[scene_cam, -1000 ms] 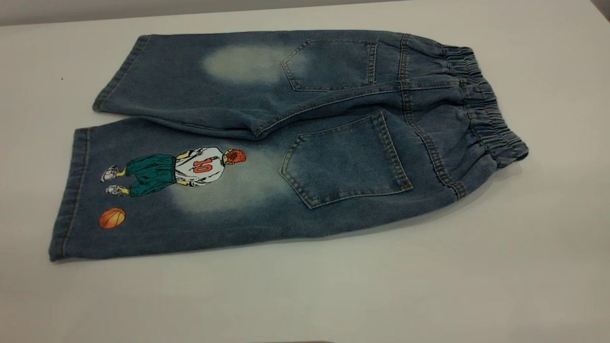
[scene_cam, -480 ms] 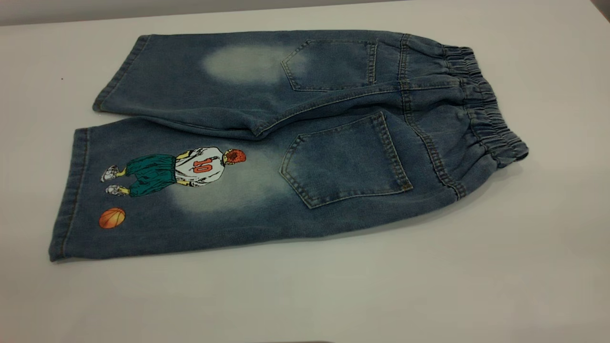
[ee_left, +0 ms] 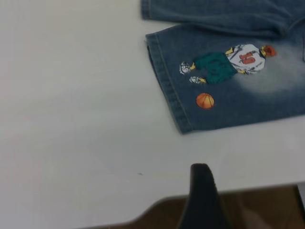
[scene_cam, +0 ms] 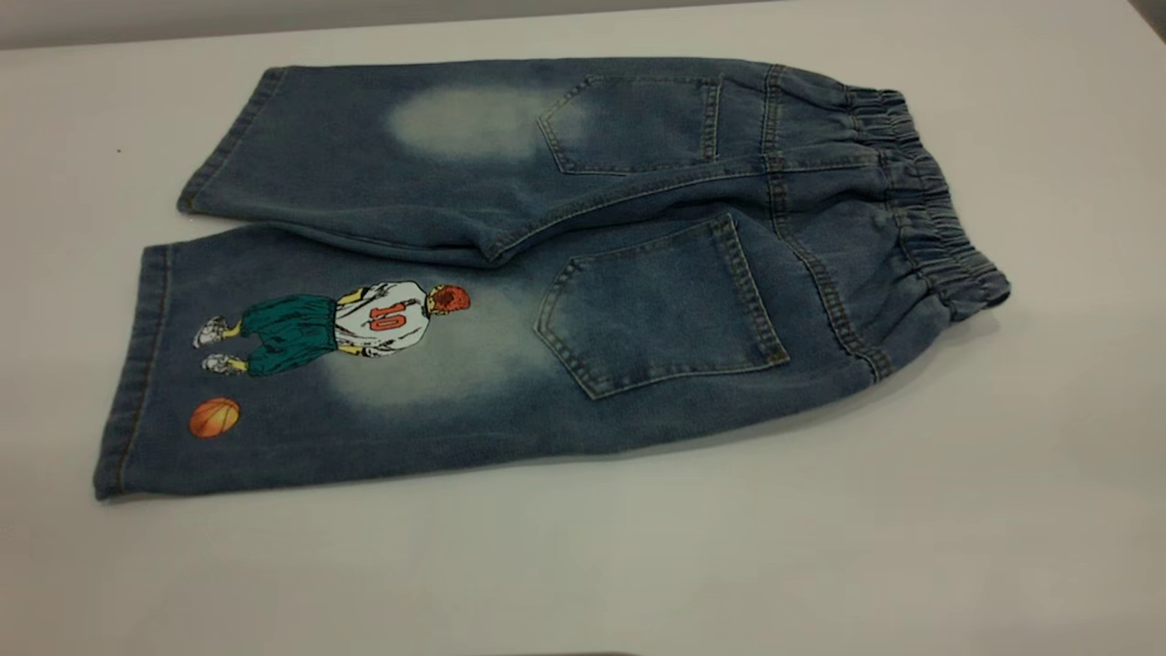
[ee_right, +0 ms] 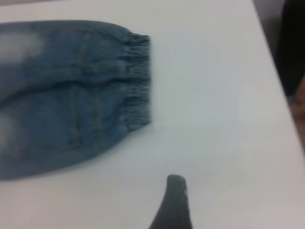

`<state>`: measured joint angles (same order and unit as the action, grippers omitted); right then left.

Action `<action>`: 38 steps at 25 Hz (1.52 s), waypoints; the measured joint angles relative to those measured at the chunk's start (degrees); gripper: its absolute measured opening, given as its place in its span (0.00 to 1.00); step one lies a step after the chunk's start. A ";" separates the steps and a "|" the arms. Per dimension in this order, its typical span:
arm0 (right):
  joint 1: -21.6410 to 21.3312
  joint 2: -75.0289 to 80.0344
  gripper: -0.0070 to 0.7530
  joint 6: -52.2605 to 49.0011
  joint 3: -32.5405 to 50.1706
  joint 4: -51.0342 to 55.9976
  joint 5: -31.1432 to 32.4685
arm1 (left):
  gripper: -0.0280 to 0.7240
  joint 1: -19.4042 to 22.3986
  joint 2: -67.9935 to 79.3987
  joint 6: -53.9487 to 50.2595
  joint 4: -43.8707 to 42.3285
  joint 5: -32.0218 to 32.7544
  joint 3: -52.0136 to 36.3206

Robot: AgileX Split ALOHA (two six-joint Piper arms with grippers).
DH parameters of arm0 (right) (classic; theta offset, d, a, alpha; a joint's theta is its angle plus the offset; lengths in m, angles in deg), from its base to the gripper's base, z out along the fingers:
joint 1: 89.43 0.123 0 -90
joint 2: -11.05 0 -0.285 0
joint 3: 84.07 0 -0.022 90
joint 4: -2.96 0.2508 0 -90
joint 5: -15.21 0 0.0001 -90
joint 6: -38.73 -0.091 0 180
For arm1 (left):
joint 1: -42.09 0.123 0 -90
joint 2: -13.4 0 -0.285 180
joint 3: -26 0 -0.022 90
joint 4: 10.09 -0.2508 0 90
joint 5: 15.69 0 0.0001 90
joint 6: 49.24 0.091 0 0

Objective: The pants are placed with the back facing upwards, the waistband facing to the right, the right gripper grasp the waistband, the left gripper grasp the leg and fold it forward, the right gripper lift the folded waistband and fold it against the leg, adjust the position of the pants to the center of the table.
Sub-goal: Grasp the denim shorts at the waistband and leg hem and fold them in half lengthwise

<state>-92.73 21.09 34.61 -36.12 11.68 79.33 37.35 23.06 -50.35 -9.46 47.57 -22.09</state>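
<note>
Blue denim pants (scene_cam: pixel 547 273) lie flat on the white table (scene_cam: pixel 1002 510), back pockets up. The elastic waistband (scene_cam: pixel 929 219) points right and both legs point left. The near leg (scene_cam: pixel 301 383) bears a printed basketball player and an orange ball. In the left wrist view the near leg's hem (ee_left: pixel 169 81) lies well beyond my left gripper (ee_left: pixel 236 191), which hangs over the table's front edge, open and empty. In the right wrist view the waistband (ee_right: pixel 138 81) lies some way from my right gripper (ee_right: pixel 215 200), which is open and empty above bare table. Neither gripper shows in the exterior view.
The table's front edge (ee_left: pixel 248 188) and brown floor show beside the left gripper. The table's right edge (ee_right: pixel 271 62) runs near the right gripper, with a dark shape (ee_right: pixel 293 43) beyond it. Bare tabletop surrounds the pants.
</note>
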 joint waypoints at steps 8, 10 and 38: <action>0.00 21.18 0.74 2.37 -5.64 10.53 -11.13 | 0.66 0.00 26.87 -5.27 -2.72 -16.47 4.69; 0.00 27.46 0.74 5.51 -5.64 13.30 -13.36 | 0.66 0.00 34.29 -5.39 -1.30 -19.62 4.80; 0.00 94.62 0.73 58.96 -5.92 67.10 -32.32 | 0.66 0.00 73.40 9.36 14.16 -45.80 5.06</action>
<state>-92.73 115.72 93.57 -42.04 78.78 47.01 37.35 96.46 -40.99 4.70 1.78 -17.03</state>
